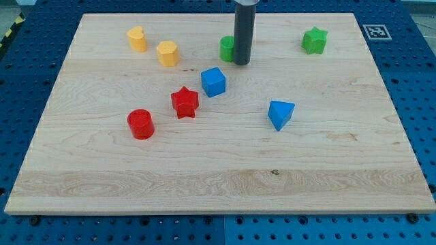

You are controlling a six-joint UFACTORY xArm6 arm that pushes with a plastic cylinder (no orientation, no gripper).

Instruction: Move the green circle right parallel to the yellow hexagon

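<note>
The green circle (pixel 226 48) stands near the view's top centre, partly hidden behind my rod. My tip (pixel 241 62) rests on the board right against the circle's right side. The yellow hexagon (pixel 167 53) lies to the circle's left at about the same height in the view. A second yellow block (pixel 137 39), rounded, sits further up and left.
A green star (pixel 314 41) is at the view's top right. A blue cube (pixel 213 82) lies just below my tip. A red star (pixel 184 102), a red cylinder (pixel 141 124) and a blue wedge-like block (pixel 280 113) lie lower. The wooden board (pixel 218 184) sits on a blue pegboard.
</note>
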